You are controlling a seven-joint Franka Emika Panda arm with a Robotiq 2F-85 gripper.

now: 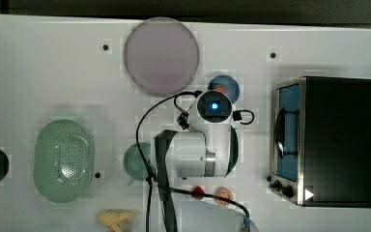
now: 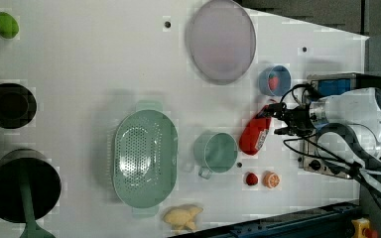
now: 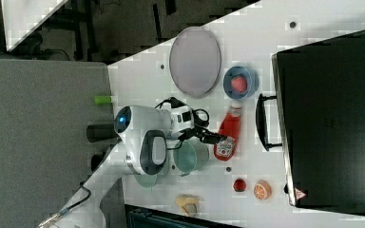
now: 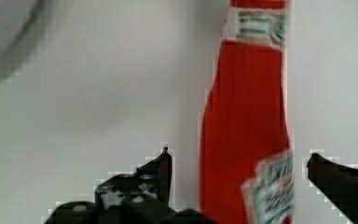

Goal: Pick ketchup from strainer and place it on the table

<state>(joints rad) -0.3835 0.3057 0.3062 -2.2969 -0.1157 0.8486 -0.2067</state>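
The ketchup [image 2: 254, 133] is a red bottle with a white cap, lying flat on the white table [image 2: 79, 59] between the green cup and the blue bowl; it also shows in the right view [image 3: 228, 130]. My gripper [image 2: 277, 119] hangs low over it and is open. In the wrist view the ketchup [image 4: 247, 116] lies between the two dark fingers [image 4: 161, 170], with a gap on each side. The strainer [image 2: 145, 158], a pale green oval, sits empty toward the left view's left and the top view's left [image 1: 64, 160].
A green cup [image 2: 217, 152] stands just beside the bottle. A blue bowl [image 2: 274, 80] holds a strawberry, with a purple plate [image 2: 222, 40] beyond it. A black toaster oven [image 1: 338, 140] fills the top view's right. A strawberry [image 2: 251, 179], an orange slice [image 2: 271, 179] and two dark pots [image 2: 10, 105] are nearby.
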